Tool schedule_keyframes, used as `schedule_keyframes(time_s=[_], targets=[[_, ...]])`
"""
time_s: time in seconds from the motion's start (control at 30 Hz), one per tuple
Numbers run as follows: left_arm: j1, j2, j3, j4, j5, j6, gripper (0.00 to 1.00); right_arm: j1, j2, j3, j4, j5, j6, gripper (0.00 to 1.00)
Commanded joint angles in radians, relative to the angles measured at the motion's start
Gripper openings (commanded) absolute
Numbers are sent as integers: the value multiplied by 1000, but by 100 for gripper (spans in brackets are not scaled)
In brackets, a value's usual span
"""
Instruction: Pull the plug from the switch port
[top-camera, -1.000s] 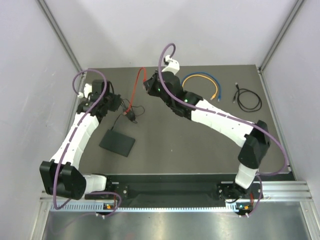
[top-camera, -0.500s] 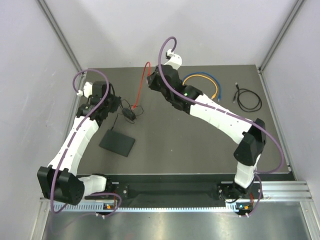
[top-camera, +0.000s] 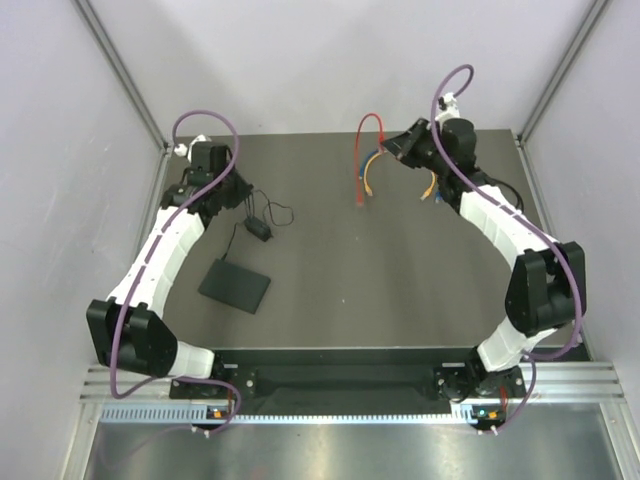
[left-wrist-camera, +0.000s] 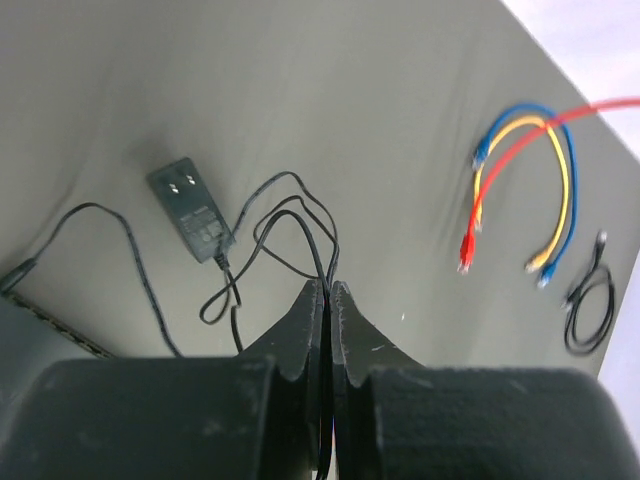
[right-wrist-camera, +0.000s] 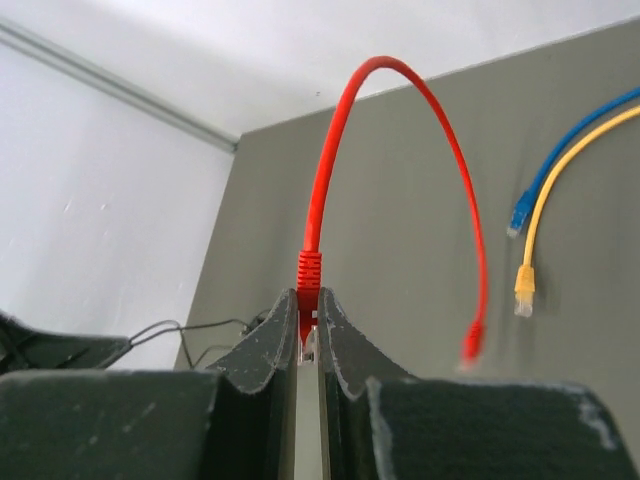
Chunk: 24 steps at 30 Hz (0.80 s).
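Note:
The switch (top-camera: 235, 285) is a flat black slab lying left of centre; its edge shows at the lower left of the left wrist view (left-wrist-camera: 40, 312). A thin black cord runs from it to the small power adapter (top-camera: 260, 230), which also shows in the left wrist view (left-wrist-camera: 192, 210). My left gripper (top-camera: 238, 200) (left-wrist-camera: 328, 290) is shut on a loop of this black cord. My right gripper (top-camera: 398, 145) (right-wrist-camera: 308, 300) is shut on one plug of the red cable (top-camera: 357, 165) (right-wrist-camera: 330, 170), held above the mat at the back. The cable's other plug (right-wrist-camera: 470, 345) hangs free.
A blue and a yellow cable (top-camera: 370, 175) (left-wrist-camera: 560, 170) lie at the back centre, below the right gripper. A coiled black cable (top-camera: 500, 195) (left-wrist-camera: 590, 310) lies at the back right, partly hidden by the right arm. Grey walls close the left, right and back.
My right gripper has swung from the back left to the back right, carrying the red cable; its far end left the spot by the adapter and hangs free. My left gripper shifted slightly back.

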Motion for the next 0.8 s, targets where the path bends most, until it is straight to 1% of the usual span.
schedule_keyframes(time_s=[0.0,0.03,0.07,0.1,0.2,0.27,0.37,0.4,0.43,0.47,0.5,0.53,0.57,0.6,0.63,0.67,0.77], targets=[[7,10,29,52,84,61,0,-75,37,-33,178,-306,58,0],[9,17,28,57,89,59,0,-113,52,-36,179,-330,61,0],[9,21,24,57,131,59,0,-130,79,-37,178,-351,57,0],[10,28,24,58,144,62,0,-157,92,-38,170,-377,58,0],[21,42,32,54,170,70,0,-205,118,-72,190,-391,78,0],[36,53,37,55,197,73,0,-228,144,-81,170,-391,80,0],[53,80,52,72,230,88,0,-253,181,-55,55,-367,14,0],[59,103,64,73,266,94,0,-260,187,-50,35,-350,1,1],[65,117,73,73,286,96,0,-265,199,-32,21,-348,-9,2],[75,134,83,73,308,99,0,-267,222,-20,-37,-341,-43,4],[79,169,104,69,340,104,0,-271,233,-6,-64,-312,-60,4],[84,185,116,64,355,104,0,-273,242,23,-89,-301,-80,5],[92,204,127,63,366,104,0,-274,261,38,-150,-287,-118,6],[96,232,144,66,375,105,0,-273,268,52,-175,-250,-134,7],[98,246,153,70,392,108,0,-274,278,90,-209,-230,-150,8],[102,260,161,73,394,114,0,-274,290,108,-233,-210,-184,12],[110,315,208,69,406,134,0,-274,328,192,-330,-143,-247,17]])
